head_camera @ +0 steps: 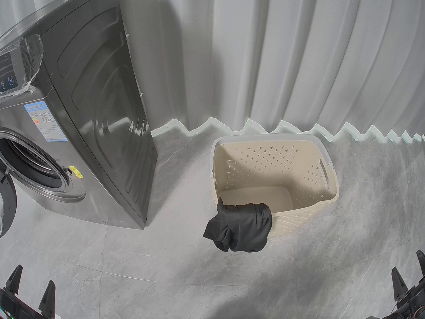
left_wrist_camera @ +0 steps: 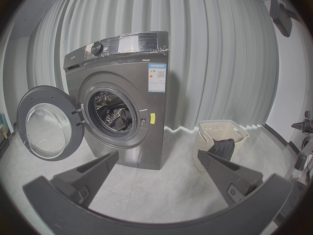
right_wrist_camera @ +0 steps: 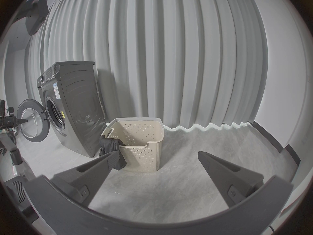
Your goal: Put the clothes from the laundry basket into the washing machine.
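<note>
A cream laundry basket (head_camera: pixel 325 162) (left_wrist_camera: pixel 208 131) (right_wrist_camera: pixel 153 131) stands on the floor before the curtain. A dark grey garment (head_camera: pixel 241 227) (left_wrist_camera: pixel 223 148) (right_wrist_camera: pixel 111 147) hangs over its near rim, half outside. The grey washing machine (head_camera: pixel 93 111) (left_wrist_camera: pixel 130 82) (right_wrist_camera: pixel 78 105) stands at the left, its round door (left_wrist_camera: pixel 49 123) swung open. Dark clothes (left_wrist_camera: pixel 121 119) lie inside the drum. My left gripper (head_camera: pixel 31 289) (left_wrist_camera: pixel 156 159) is low at the front left, open and holding nothing. My right gripper (head_camera: pixel 409 273) (right_wrist_camera: pixel 158 159) is low at the front right, open and holding nothing, well short of the basket.
A white pleated curtain (head_camera: pixel 287 49) runs along the back. Grey marble-look floor (head_camera: pixel 177 266) lies open between the machine, the basket and my grippers.
</note>
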